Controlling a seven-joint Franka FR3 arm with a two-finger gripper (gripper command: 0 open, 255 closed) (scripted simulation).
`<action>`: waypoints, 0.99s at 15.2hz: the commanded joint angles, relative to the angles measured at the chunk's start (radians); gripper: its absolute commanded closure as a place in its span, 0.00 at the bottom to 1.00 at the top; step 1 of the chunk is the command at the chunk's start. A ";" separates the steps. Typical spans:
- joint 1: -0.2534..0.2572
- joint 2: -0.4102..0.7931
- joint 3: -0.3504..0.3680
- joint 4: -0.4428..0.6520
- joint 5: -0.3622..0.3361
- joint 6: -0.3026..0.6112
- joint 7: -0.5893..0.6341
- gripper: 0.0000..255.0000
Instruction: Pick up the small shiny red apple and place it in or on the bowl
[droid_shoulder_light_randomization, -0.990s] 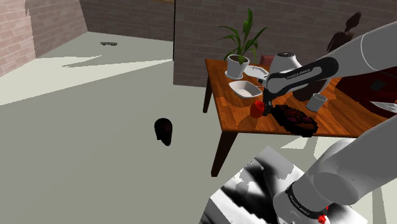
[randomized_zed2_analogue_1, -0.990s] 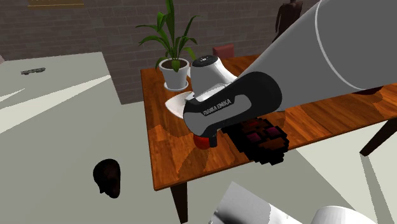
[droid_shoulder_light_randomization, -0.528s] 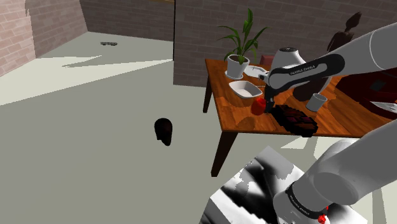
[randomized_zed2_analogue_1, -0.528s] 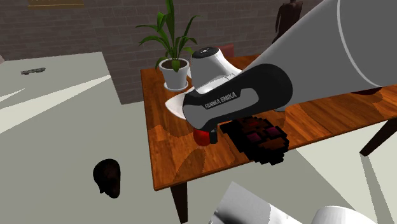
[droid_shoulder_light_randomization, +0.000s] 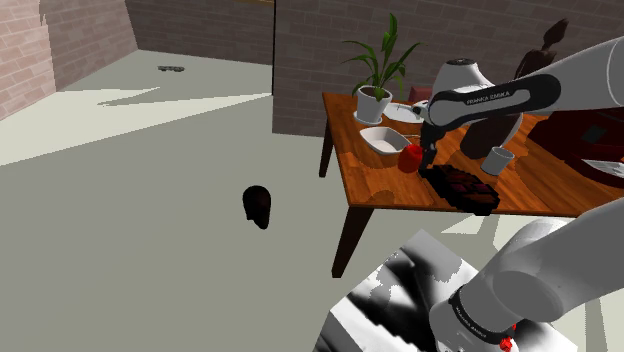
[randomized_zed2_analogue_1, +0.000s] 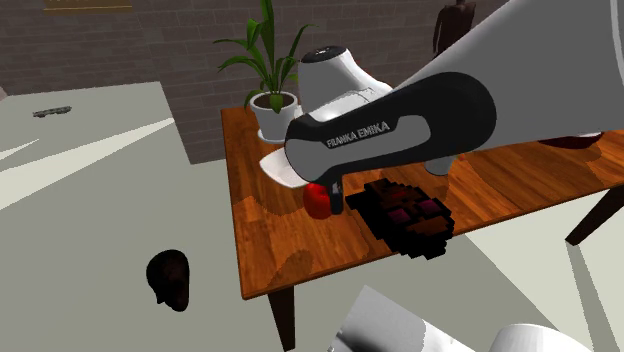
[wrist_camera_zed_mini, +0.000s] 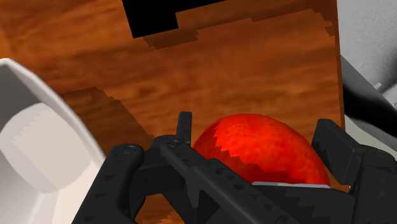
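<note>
Red and glossy, the apple (wrist_camera_zed_mini: 261, 149) is clasped by its sides between the two black fingers (wrist_camera_zed_mini: 340, 153), which stand only as far apart as the fruit is wide. In the wrist view brown wood grain shows beyond it, and the white bowl (wrist_camera_zed_mini: 38, 146) lies close beside the hand.

In the shoulder view the apple (droid_shoulder_light_randomization: 409, 158) hangs under the arm (droid_shoulder_light_randomization: 495, 100) at about four o'clock from the bowl (droid_shoulder_light_randomization: 385, 139), just off its rim and over the wooden surface (droid_shoulder_light_randomization: 370, 185). A dark brown block (droid_shoulder_light_randomization: 460, 187) lies at the apple's four o'clock, a grey mug (droid_shoulder_light_randomization: 498, 159) at its three o'clock, and a potted plant (droid_shoulder_light_randomization: 375, 70) stands at the bowl's twelve o'clock.

In the second exterior view the apple (randomized_zed2_analogue_1: 318, 201) sits at five o'clock from the visible edge of the bowl (randomized_zed2_analogue_1: 283, 168), with the block (randomized_zed2_analogue_1: 405, 215) at its three o'clock. A dark rounded object (randomized_zed2_analogue_1: 170, 278) rests on the floor (randomized_zed2_analogue_1: 90, 250), well apart from the surface (randomized_zed2_analogue_1: 270, 240).
</note>
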 joint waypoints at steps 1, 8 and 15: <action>0.001 -0.014 0.006 0.019 0.003 -0.033 -0.004 1.00; 0.002 -0.058 0.026 0.080 0.011 -0.136 -0.015 1.00; 0.033 0.104 -0.021 0.265 0.093 -0.153 -0.096 1.00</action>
